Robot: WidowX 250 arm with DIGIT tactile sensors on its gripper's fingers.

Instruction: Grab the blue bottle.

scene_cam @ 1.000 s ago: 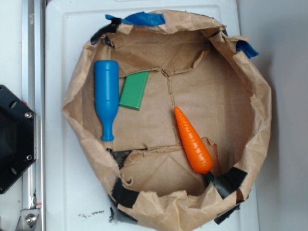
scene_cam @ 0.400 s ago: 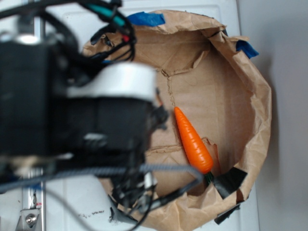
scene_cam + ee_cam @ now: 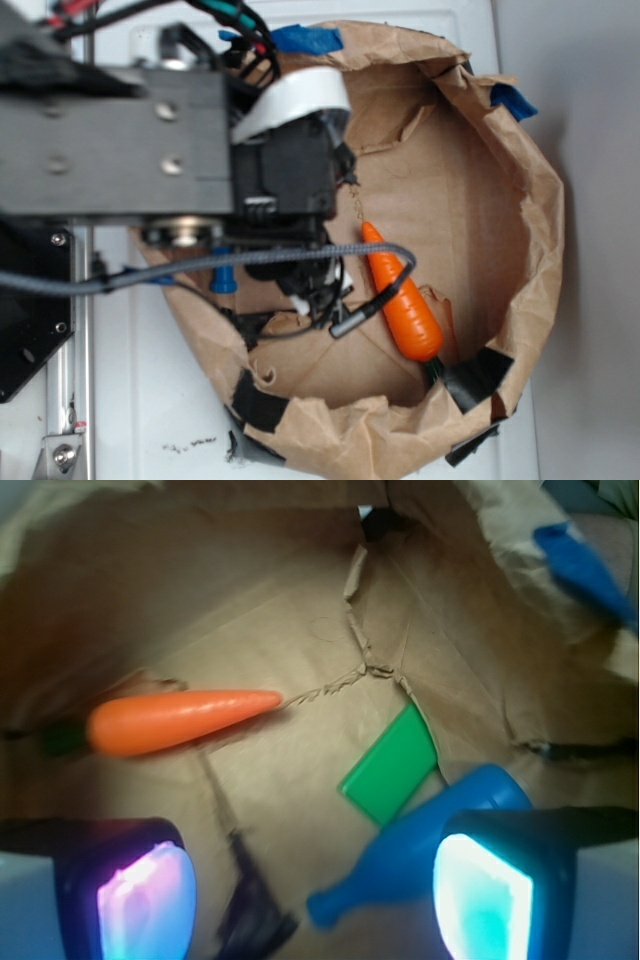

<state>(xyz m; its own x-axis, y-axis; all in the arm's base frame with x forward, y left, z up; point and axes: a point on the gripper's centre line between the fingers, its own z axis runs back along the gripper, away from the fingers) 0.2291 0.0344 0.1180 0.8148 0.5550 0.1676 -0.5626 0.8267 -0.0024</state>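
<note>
Jaws spread wide, empty, above the bright blue plastic toy bottle (image 3: 430, 850) lying at the brown paper bag's (image 3: 300, 610) left side: light, rigid, slick, so clamp its wide body.

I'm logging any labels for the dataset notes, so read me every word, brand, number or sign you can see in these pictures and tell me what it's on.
None: no readable text in either view.
The blue bottle, orange carrot and green block are plain, unmarked plastic.
The brown paper bag and blue tape carry no print.
The robot arm shows only screws and cables.
The gripper pads glow but bear no marks.
</note>
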